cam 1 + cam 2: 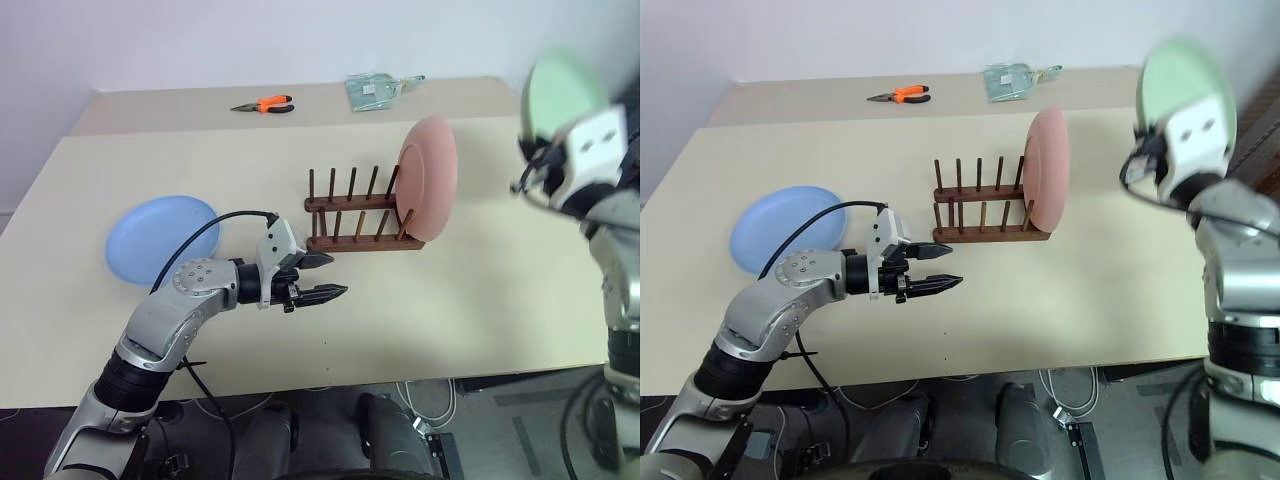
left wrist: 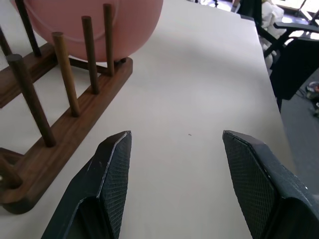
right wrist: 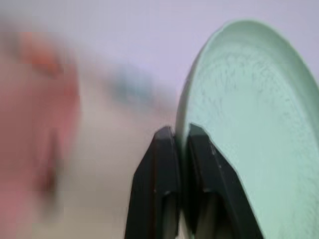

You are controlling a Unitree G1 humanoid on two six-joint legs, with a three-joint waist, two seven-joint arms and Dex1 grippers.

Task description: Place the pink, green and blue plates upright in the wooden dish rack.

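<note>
A big cream bench (image 1: 480, 300) fills most of the room seen here. A second bench (image 1: 180, 105) of a darker colour joins it at the far side, up against a plain white wall (image 1: 250, 40). Past the bench's end stands a black chair (image 2: 294, 59) on a grey floor (image 2: 304, 124). White cables (image 1: 435, 400) lie on the dark floor below the near edge.

Orange-handled pliers (image 1: 264, 104) and clear packet (image 1: 376, 90) at table's (image 1: 500, 300) far edge.
</note>
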